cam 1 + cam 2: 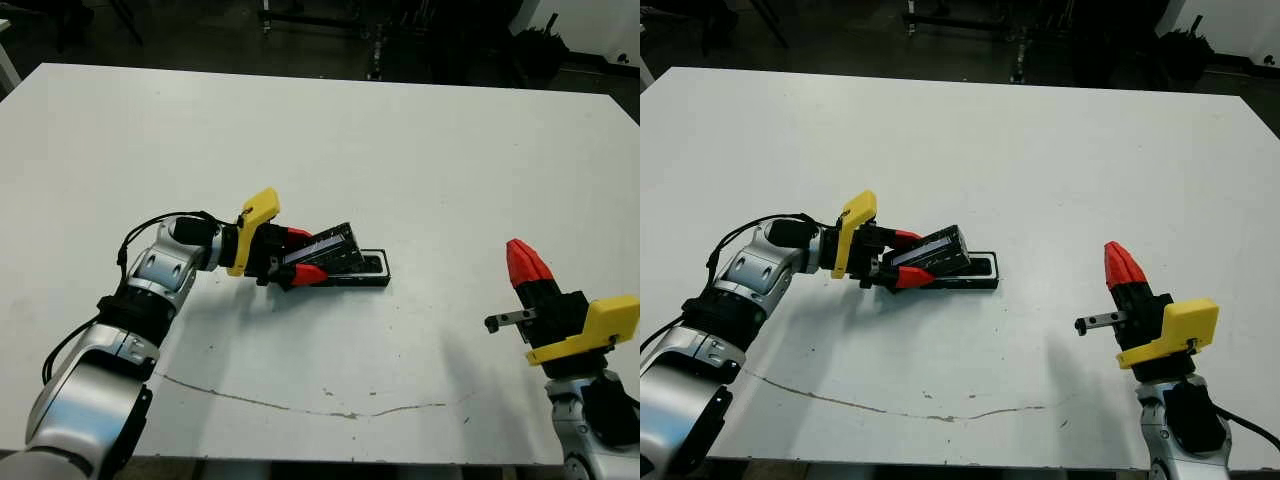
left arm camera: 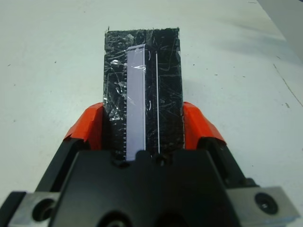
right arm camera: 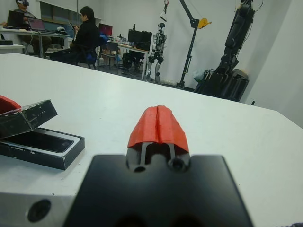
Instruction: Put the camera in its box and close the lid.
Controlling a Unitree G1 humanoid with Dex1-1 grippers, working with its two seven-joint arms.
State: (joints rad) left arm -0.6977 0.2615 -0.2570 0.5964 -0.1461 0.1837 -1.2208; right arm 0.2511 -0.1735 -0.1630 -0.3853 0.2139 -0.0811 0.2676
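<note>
My left gripper (image 1: 303,255) is shut on the lid (image 1: 335,248), a glossy black panel with a pale stripe (image 2: 136,94). It holds the lid tilted, its far end raised over the left part of the box (image 1: 372,278). The box is a shallow black tray lying flat on the table. In the right wrist view a dark glossy camera (image 3: 40,141) lies in the box's hollow, under the raised lid (image 3: 26,118). Well off to the right of the box, my right gripper (image 1: 525,262) is shut and holds nothing.
A thin crack line (image 1: 300,405) runs across the white table (image 1: 400,150) near its front edge. In the right wrist view, seated people (image 3: 85,35) at desks and a standing humanoid robot (image 3: 161,38) show far beyond the table.
</note>
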